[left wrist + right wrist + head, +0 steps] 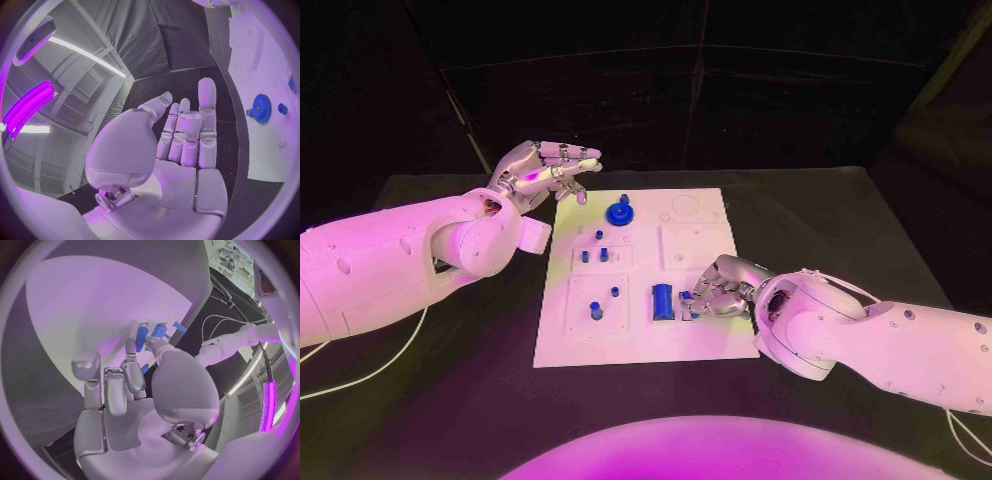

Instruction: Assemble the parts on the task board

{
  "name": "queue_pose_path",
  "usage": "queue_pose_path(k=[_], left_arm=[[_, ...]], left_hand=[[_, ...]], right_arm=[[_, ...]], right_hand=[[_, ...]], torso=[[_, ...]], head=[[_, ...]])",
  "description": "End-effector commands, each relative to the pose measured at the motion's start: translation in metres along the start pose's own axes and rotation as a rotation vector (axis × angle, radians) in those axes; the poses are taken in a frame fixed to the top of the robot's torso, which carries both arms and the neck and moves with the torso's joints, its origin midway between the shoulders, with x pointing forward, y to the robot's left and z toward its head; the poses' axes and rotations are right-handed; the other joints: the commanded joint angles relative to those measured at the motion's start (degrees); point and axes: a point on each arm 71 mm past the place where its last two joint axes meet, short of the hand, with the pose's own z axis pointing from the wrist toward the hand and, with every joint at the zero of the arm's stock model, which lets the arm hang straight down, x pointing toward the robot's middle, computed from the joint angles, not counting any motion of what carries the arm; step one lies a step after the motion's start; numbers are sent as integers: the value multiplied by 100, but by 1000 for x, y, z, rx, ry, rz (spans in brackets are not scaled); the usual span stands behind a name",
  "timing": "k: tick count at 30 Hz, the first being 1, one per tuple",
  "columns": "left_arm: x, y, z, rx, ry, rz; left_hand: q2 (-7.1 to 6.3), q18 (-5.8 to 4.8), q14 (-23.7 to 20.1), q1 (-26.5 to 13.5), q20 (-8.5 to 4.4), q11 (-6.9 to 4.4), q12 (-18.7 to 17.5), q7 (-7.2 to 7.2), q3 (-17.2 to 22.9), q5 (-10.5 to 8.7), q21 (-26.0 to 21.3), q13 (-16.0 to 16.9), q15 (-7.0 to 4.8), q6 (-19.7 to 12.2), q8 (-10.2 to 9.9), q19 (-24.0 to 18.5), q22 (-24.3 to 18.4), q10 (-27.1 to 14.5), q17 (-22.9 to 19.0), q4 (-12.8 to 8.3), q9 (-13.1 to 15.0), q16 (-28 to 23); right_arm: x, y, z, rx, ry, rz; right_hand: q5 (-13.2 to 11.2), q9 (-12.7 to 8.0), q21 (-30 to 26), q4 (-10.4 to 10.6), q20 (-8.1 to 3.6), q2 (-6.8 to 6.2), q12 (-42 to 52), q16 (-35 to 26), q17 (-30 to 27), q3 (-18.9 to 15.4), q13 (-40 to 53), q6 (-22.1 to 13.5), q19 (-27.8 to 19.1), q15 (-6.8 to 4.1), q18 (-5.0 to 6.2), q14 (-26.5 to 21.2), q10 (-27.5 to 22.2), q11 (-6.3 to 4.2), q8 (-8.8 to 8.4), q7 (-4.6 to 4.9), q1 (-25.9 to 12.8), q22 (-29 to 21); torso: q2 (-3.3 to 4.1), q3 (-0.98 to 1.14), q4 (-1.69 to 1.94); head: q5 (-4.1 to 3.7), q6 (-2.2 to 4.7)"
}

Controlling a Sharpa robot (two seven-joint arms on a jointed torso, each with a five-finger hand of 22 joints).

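The board [646, 340] is a white plate lying lengthwise in the middle of the head view, on the black table [444, 400]. It carries shallow square recesses. No writing can be read on it.

Nearest, in the lower right of the frame, the right hand [715, 290] hovers over the board's right edge. Its fingers are curled down round a small blue part [689, 305], which seems pinched at the fingertips; the right wrist view shows the same fingers bent toward blue pieces on the white plate. Just left of that hand stands a tall blue block [662, 301]. Further left, in the lower-left recess, sit two small blue pegs [596, 311].

Halfway up the board's left side, a cluster of small blue pieces [597, 254] stands in another recess. Beyond them, near the top, is a blue gear [620, 213] with a knob on it.

Farthest, at the board's upper-left corner, the left hand [548, 168] hovers off the plate. Its fingers are loosely bent and apart, holding nothing.
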Motion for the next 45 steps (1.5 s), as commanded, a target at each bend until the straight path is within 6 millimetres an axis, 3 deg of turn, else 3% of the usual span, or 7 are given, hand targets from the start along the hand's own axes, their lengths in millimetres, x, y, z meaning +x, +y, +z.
queue_pose_path(k=[1, 9, 16, 19, 29, 36, 45], left_arm=[[2, -1, 0, 6, 15, -11], [2, -1, 0, 5, 16, -12], [2, -1, 0, 2, 17, -12], [2, -1, 0, 1, 17, -12], [2, -1, 0, 0, 17, -12], [1, -1, 0, 1, 15, -11], [1, -1, 1, 3, 8, -23]], left_hand=[[58, 81, -57, -2, -1, -10, 25, 16, -24, -19, -39, 8, 1, -32, 25, -1, -7, -40, -5, 5, -2, -19], [58, 81, -57, -2, -1, -10, 25, 16, -24, -19, -39, 8, 1, -32, 25, -1, -7, -40, -5, 5, -2, -19], [54, 81, -56, 3, -1, -10, 27, 16, -28, -19, -42, 8, 1, -34, 25, 0, -9, -44, -1, 2, -2, -16], [54, 81, -56, 3, -1, -10, 27, 16, -28, -19, -42, 8, 1, -34, 25, 0, -9, -44, -1, 2, -2, -16], [54, 81, -56, 3, -1, -10, 27, 16, -28, -19, -42, 8, 1, -34, 25, 0, -9, -44, -1, 2, -2, -16], [54, 81, -56, 3, -1, -10, 27, 16, -28, -19, -42, 8, 1, -34, 25, 0, -9, -44, -1, 2, -2, -16], [49, 80, -65, -10, 0, -5, 34, 21, -47, -21, -49, 8, 3, -39, 27, 2, -15, -49, -23, 12, -3, -22]], right_arm=[[0, 1, 0, 7, 0, 12], [1, 3, 2, 3, 4, 10], [0, 2, 3, 1, -6, 15], [0, 2, 3, -2, -8, 16], [0, 2, 1, -15, -5, 13], [-4, -1, -2, -41, -14, 14], [-20, -19, 1, -139, -36, 271]], right_hand=[[26, -2, 1, 1, -3, 5, -19, 35, 1155, -46, -28, 53, 30, -25, -96, 522, 29, -12, 5, -6, -41, -7], [-74, 33, -11, 91, -10, -10, -41, 33, 1154, -303, -45, 71, 27, -31, -96, 522, 36, -18, 2, -12, -140, -17], [-1384, 60, -47, 401, 7, 22, -41, 25, 1139, -855, -32, 53, 8, -11, -89, 518, 38, 5, -48, 8, -365, -60], [-1654, 73, -56, 501, 9, 48, -45, 23, 1138, -1041, -31, 53, 4, -9, -86, 518, 33, 8, -63, 9, -350, -67], [-1689, 93, -65, 532, 9, 104, -43, 23, 1138, -1206, -21, 54, 1, -10, -84, 518, 32, 9, -79, 9, -177, -72], [-1586, 108, -100, 298, 13, 142, -55, 10, 1114, -1326, -19, 6, -25, -2, -76, 513, 14, 23, -122, 32, 308, -120], [-1367, -188, -887, 83, 219, 225, -1177, -502, 220, -1579, -987, -870, -661, 243, 119, 293, -726, 324, -686, 393, 729, -1376]], torso=[[-2, 2, 4], [-6, -1, 2], [-4, -1, 0], [-4, -1, 0], [-8, 3, -2], [-15, 3, -5], [-41, -12, 7]], head=[[11, 12], [21, 6], [22, 8], [19, 7], [12, -7], [9, 5], [-42, 127]])
